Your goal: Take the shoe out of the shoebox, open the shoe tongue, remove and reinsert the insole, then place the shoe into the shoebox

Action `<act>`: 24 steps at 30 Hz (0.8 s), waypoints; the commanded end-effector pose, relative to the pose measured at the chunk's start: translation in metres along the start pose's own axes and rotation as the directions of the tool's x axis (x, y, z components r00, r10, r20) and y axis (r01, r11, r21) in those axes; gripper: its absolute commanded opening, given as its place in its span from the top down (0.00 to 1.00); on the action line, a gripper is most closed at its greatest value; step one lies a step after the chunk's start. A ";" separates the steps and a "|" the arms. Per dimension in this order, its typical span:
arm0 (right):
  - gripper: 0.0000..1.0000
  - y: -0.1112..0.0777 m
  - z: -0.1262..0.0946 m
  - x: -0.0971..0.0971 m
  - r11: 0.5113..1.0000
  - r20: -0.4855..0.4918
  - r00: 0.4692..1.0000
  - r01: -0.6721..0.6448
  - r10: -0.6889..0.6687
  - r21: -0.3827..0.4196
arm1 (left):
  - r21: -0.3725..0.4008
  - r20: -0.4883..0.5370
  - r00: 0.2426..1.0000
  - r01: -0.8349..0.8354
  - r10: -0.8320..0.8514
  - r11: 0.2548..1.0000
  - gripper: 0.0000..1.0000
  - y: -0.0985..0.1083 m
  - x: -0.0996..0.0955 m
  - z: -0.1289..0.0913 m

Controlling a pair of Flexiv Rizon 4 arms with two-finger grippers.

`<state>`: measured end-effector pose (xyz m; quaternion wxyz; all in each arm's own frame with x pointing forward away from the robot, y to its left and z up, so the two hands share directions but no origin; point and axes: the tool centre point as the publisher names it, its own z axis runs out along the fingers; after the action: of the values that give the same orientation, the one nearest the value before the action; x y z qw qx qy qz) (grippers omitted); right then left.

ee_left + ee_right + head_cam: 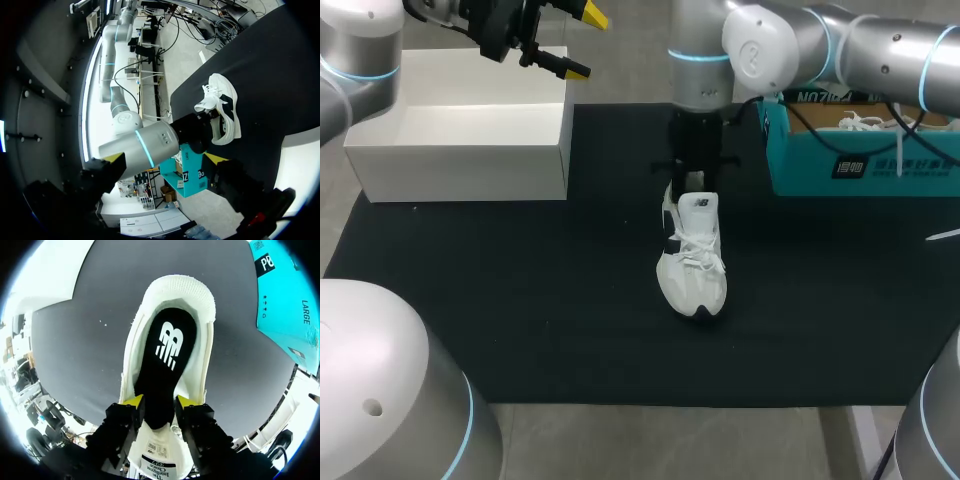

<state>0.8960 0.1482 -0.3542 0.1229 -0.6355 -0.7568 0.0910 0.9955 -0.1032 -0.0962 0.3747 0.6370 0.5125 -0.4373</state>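
Our right gripper [159, 401] stands straight down over the open mouth of the white shoe [692, 275], and its two yellow fingertips are drawn in on the black insole [167, 345], one on each side, so that we hold it clamped between them. From the wrist, the insole runs ahead of the fingers toward the padded heel collar with its white logo facing up. The tongue [157, 455] lies folded open right under the gripper, with its label showing. The shoe stands upright on its sole on the black mat [520, 300], its heel end directly beneath the right gripper and its toe pointing away from that gripper, toward our own side of the table. The teal shoebox [820, 165] sits near the right gripper on its outer side, apart from the shoe, and white laces [860, 122] show inside it. Our left gripper [585, 43] hangs in the air well apart from the shoe, its yellow tips spread wide with nothing between them. An open white box [460, 170] sits on the mat below and just beside it, the gripper being over the box's far corner on the side nearer the shoe. From the left wrist, the shoe and the right arm lie far ahead of the spread fingers.
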 end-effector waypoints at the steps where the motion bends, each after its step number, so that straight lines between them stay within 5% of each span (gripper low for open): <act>1: 0.00 -0.001 -0.001 0.000 1.000 0.003 1.000 -0.003 0.003 -0.001 | 0.002 -0.002 1.000 -0.001 0.001 1.000 0.00 0.001 0.000 0.000; 15: 0.00 -0.001 0.010 -0.006 1.000 -0.002 1.000 -0.025 0.025 0.008 | 0.002 -0.002 1.000 -0.001 0.001 1.000 0.00 0.001 0.000 0.000; 24: 0.00 -0.021 -0.008 -0.001 0.999 0.028 0.999 -0.025 0.025 0.022 | 0.002 -0.002 1.000 -0.001 0.001 1.000 0.00 0.001 0.000 0.000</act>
<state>0.8853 0.1448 -0.3520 0.1277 -0.6411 -0.7490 0.1076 0.9955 -0.1032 -0.0962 0.3747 0.6370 0.5124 -0.4373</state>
